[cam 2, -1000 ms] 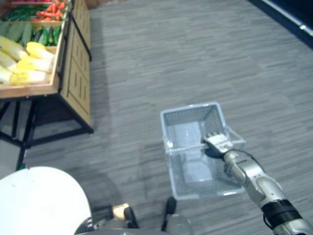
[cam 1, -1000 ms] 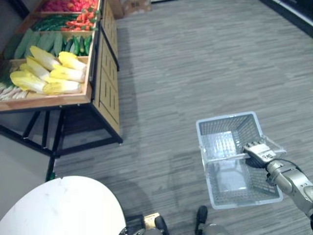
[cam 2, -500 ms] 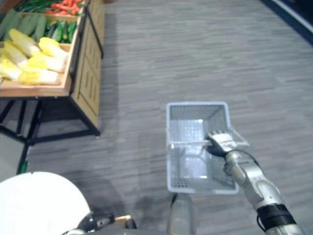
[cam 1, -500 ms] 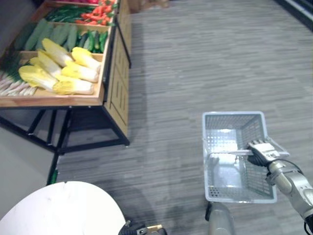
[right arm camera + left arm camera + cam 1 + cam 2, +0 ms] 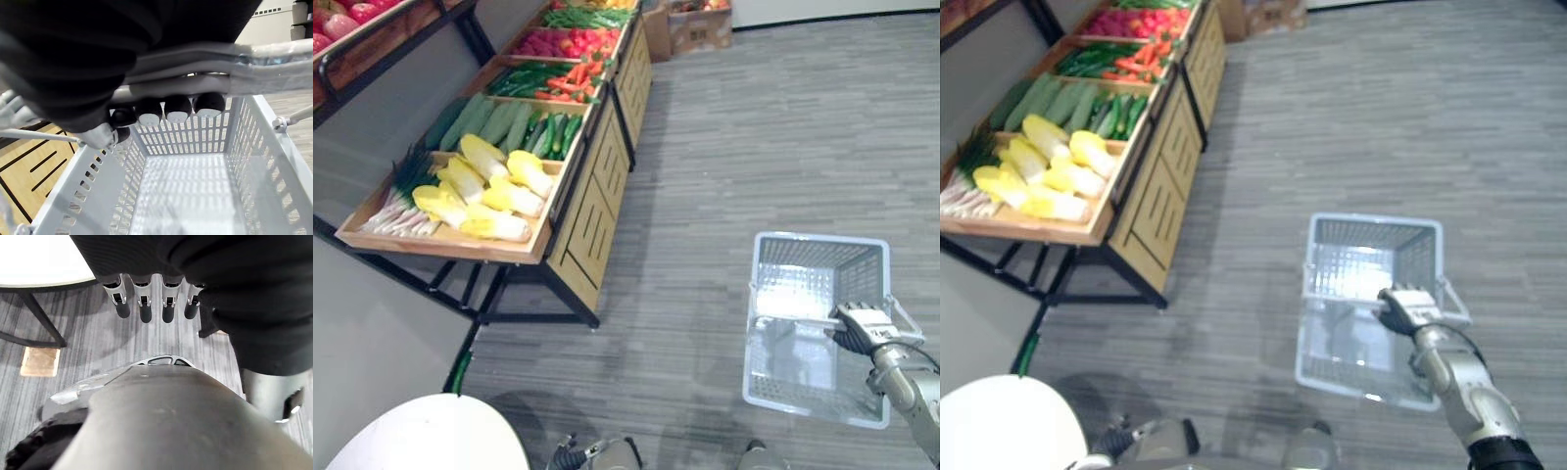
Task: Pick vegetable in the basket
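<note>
Camera swung toward vegetable stand (image 5: 509,166), right robot hand (image 5: 867,325) gripping basket (image 5: 818,253), grey floor (image 5: 724,147)

Pale grey perforated basket (image 5: 818,239), empty and upright, hanging by its handles (image 5: 274,68) in the curled right hand (image 5: 864,323). Yellow cabbages (image 5: 484,191) and green cucumbers (image 5: 548,135) lying in rows on the wooden stand (image 5: 582,220), side by side.

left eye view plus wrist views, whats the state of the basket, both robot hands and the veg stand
basket: empty, carried upright
right robot hand: shut on basket, fingers curled round its handle
left robot hand: open, fingers straight, holding nothing
vegetable stand: trays stocked with produce
</note>
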Robot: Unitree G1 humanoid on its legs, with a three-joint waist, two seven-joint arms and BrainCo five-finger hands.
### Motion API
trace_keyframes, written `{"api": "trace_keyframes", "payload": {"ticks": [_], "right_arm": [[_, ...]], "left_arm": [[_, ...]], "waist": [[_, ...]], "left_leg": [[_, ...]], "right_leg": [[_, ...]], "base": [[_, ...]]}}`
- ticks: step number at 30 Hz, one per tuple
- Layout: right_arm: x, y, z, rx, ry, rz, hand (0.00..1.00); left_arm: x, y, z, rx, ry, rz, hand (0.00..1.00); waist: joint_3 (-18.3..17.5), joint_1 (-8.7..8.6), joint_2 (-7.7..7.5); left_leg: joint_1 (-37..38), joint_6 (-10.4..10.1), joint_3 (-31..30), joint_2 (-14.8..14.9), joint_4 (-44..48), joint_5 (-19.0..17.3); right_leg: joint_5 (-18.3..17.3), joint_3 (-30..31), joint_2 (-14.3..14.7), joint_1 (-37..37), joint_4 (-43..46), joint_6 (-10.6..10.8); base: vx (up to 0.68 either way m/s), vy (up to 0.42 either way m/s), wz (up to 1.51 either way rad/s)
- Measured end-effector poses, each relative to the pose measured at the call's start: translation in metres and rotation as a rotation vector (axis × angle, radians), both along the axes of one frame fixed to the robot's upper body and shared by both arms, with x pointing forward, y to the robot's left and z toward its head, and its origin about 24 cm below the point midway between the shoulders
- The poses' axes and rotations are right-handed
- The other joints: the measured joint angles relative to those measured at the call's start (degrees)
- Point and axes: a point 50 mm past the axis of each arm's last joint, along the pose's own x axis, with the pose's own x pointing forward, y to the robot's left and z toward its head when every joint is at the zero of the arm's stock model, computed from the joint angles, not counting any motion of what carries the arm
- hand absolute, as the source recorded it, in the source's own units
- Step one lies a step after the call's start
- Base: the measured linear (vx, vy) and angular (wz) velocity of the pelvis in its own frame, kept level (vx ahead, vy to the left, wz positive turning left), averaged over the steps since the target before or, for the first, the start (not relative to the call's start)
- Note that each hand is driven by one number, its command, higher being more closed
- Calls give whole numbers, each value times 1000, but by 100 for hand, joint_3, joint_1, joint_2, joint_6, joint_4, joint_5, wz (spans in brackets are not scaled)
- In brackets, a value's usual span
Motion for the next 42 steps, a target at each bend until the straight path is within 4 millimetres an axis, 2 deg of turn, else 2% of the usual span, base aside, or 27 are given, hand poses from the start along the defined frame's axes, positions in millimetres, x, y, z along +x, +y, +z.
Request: {"api": "trace_keyframes", "payload": {"ticks": [1, 2, 3, 4, 5, 6, 8, 10, 12, 14, 16, 17, 18, 19, 20, 22, 24, 27, 29, 30, 31, 32, 33, 34, 36, 39, 42], "right_arm": [[0, 1, -1, 6, 0, -3, 100], [-1, 2, -3, 19, 2, -8, 100], [-1, 2, -4, 20, 5, -10, 100], [-2, 2, -5, 21, 11, -12, 100], [-3, 1, -7, 22, 18, -11, 100], [-4, 5, -14, 52, 27, -25, 100], [-10, 10, -21, 85, 48, -22, 100], [-4, 14, -16, 86, 26, 4, 100], [0, 24, -18, 100, 30, 44, 100], [-2, 29, -21, 112, 39, 66, 100], [-4, 34, -26, 135, 47, 63, 100], [-4, 34, -28, 140, 52, 56, 100], [-6, 34, -32, 148, 64, 43, 100], [-7, 33, -36, 146, 77, 35, 100], [-9, 32, -40, 146, 95, 25, 100], [-11, 29, -44, 136, 115, 13, 100], [-11, 24, -43, 123, 112, -20, 100], [-11, 20, -42, 119, 110, -41, 100], [-11, 18, -42, 119, 107, -47, 100], [-11, 19, -43, 125, 107, -50, 100], [-13, 17, -44, 125, 114, -62, 100], [-14, 13, -45, 123, 119, -78, 100], [-18, 7, -46, 118, 124, -108, 100], [-18, 5, -46, 114, 125, -126, 100], [-25, 2, -49, 113, 142, -139, 100], [-29, 0, -51, 114, 156, -150, 100], [-27, 4, -53, 116, 175, -130, 100]], "left_arm": [[1, 1, 0, 0, -4, 11, 0], [0, 1, 1, 6, -5, 18, 0], [0, 1, 0, 5, -5, 19, 0], [-1, -3, 0, -3, -3, 20, 0], [-6, -7, -1, -13, 2, 25, 0], [-3, -5, -1, -10, 2, 25, 0], [5, 8, 5, 41, -31, 9, 0], [5, 8, 5, 45, -31, 22, 0], [4, 9, 5, 62, -24, -7, 0], [2, 9, 4, 72, -12, -27, 0], [-5, 11, 3, 95, 14, -73, 0], [-8, 12, 3, 100, 24, -87, 0], [-12, 15, 3, 113, 40, -107, 0], [-12, 15, 3, 116, 48, -131, 0], [-12, 17, 3, 123, 56, -140, 0], [-12, 17, 2, 123, 61, -142, 0], [-9, 15, 2, 117, 54, -139, 0], [-1, 10, 3, 101, 34, -141, 0], [4, 9, 3, 99, 21, -146, 0], [6, 13, 5, 110, 20, -150, 0], [6, 17, 4, 120, 33, -148, 0], [4, 14, 3, 113, 42, -149, 0], [2, 8, 1, 97, 49, -157, 0], [-4, 3, -2, 84, 63, -161, 0], [-9, 4, -2, 83, 76, -157, 0], [-15, 4, -4, 75, 83, -111, 0], [-22, 3, -5, 59, 90, -33, 0]], "waist": [[2, 0, -27], [-3, -7, -69], [-8, -11, -62], [-51, -11, 18], [-153, -3, 209], [-151, -15, 70], [-174, -31, -246], [-180, 136, -294], [-218, 197, -317], [-293, 235, -399], [-389, 252, -561], [-424, 248, -612], [-475, 245, -658], [-467, 234, -676], [-442, 227, -692], [-436, 191, -681], [-399, -23, -616], [-353, -62, -515], [-354, -57, -523], [-310, -49, -676], [-218, -29, -772], [-244, -27, -661], [-228, -24, -495], [-218, -30, -347], [-238, -9, -326], [-361, -9, -244], [-397, 64, -186]], "left_leg": [[-51, -16, 26, -147, -546, -22], [14, -31, -23, -467, -1855, 75], [81, -63, -67, -590, -2483, 256], [217, -87, -204, -756, -3686, 786], [163, 181, -364, -695, -4150, 1367], [159, 418, -334, -836, -4046, 1242], [-89, 450, -209, -1036, -3513, 740], [-111, 600, -15, -1032, -2958, 317], [110, 588, 137, -1065, -2865, 18], [318, 632, 216, -1176, -3076, -73], [788, 644, 318, -1387, -3563, -79], [901, 660, 317, -1433, -3669, -90], [1145, 681, 256, -1503, -3876, -104], [1333, 720, 143, -1526, -4004, -120], [1466, 772, 44, -1515, -4058, -139], [1727, 851, -242, -1488, -4158, -165], [1982, 810, -622, -1448, -4215, -142], [2079, 756, -1016, -1341, -4203, -161], [2066, 491, -1347, -1274, -4138, -316], [2060, 283, -1594, -1357, -4030, -471], [2073, 124, -1736, -1367, -3901, -700], [2088, 93, -1710, -1271, -3827, -723], [2084, 74, -1567, -1148, -3619, -730], [2147, 66, -1552, -1070, -3651, -732], [2324, -63, -1746, -955, -3888, -667], [2347, -252, -2139, -807, -4134, -534], [1383, -188, -2369, -749, -2900, -360]], "right_leg": [[22, -11, -13, 95, -69, 111], [52, -22, -70, 235, -170, 278], [58, -36, -77, 278, -200, 311], [62, -49, -30, 356, -297, 425], [-14, -35, 120, 470, -418, 768], [-5, -37, 28, 567, -478, 827], [22, 1, -98, 721, -659, 830], [334, 93, -228, 921, -887, 942], [557, 350, -375, 942, -706, 1032], [561, 546, -557, 660, -50, 1040], [711, 978, -913, -186, 1788, 1080], [898, 1142, -981, -428, 2278, 1071], [1527, 1457, -1035, -867, 3090, 1053], [1624, 1667, -989, -1171, 3740, 1088], [1236, 1743, -855, -1469, 4344, 1058], [355, 1551, -584, -1763, 4794, 792], [-176, 762, -445, -1869, 3853, 218], [-113, 690, -136, -1863, 1831, 233], [216, 1064, -51, -1810, 549, 346], [348, 1373, -192, -1626, -159, 370], [908, 1342, -255, -1444, -227, 627], [930, 1233, -232, -1439, -42, 622], [777, 1118, -209, -1414, 360, 550], [405, 948, -172, -1383, 802, 506], [-122, 846, -155, -1383, 1483, 460], [-566, 779, -121, -1380, 1920, 405], [-615, 177, -115, -1096, 1580, 346]], "base": [[331, 177, -9], [348, 212, -6], [374, 274, -9], [309, 274, -14], [298, 281, -4], [358, 298, 21], [319, 185, 30], [232, 97, -27], [242, 164, -39], [191, 153, -26], [184, 161, -15], [206, 148, 1], [248, 114, 11], [270, 90, 21], [293, 32, 33], [285, -19, 61], [390, -96, 99], [347, -224, 95], [300, -315, 89], [254, -425, 108], [190, -359, 111], [225, -381, 113], [230, -265, 99], [276, -303, 91], [227, -244, 84], [259, -232, 87], [180, -207, 90]]}}
